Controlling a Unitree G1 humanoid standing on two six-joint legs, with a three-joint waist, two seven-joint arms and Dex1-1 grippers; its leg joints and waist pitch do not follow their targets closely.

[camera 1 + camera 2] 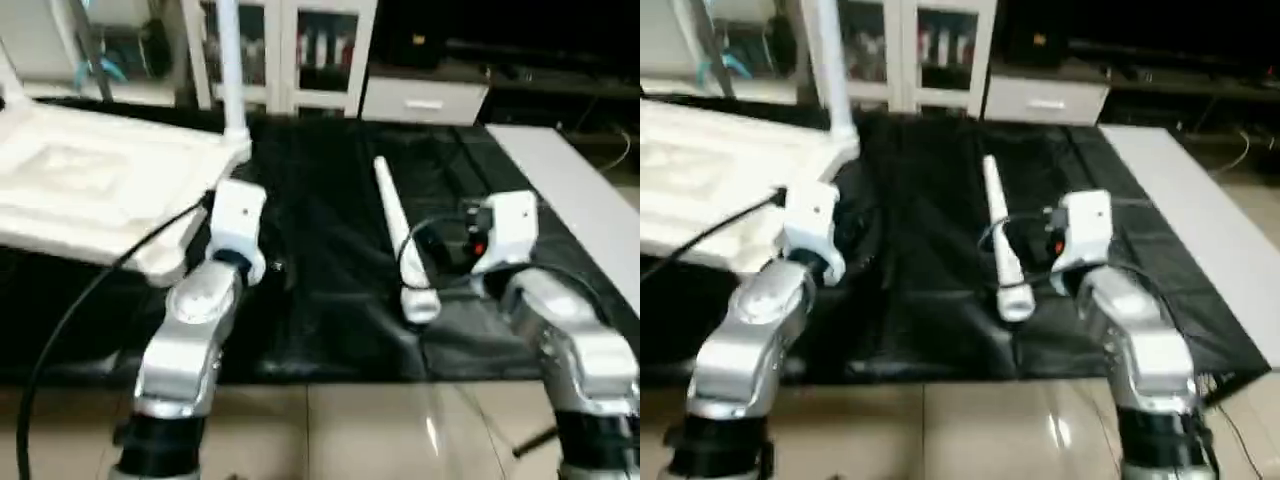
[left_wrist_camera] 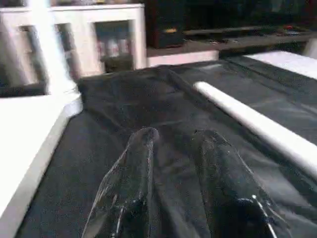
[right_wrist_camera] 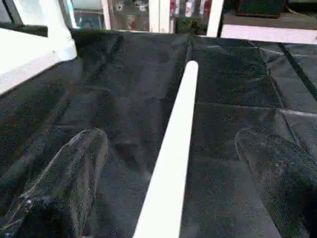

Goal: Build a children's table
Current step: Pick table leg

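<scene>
The white table top (image 1: 90,185) lies underside up on the black cloth at the left. One white leg (image 1: 230,70) stands upright in its far right corner. A second white leg (image 1: 400,235) lies loose on the cloth in the middle, thick end toward me. My left gripper (image 2: 173,144) hovers over bare cloth just right of the top's corner, its fingers (image 2: 131,183) a little apart with nothing between them. My right gripper (image 3: 171,136) stands wide open above the cloth just right of the loose leg (image 3: 173,144).
A white cabinet with glass doors (image 1: 300,50) and a white drawer unit (image 1: 425,100) stand behind the work table. A long white panel (image 1: 580,190) lies along the cloth's right side. The cloth's front edge (image 1: 330,375) meets tiled floor. A black cable (image 1: 70,310) loops beside my left arm.
</scene>
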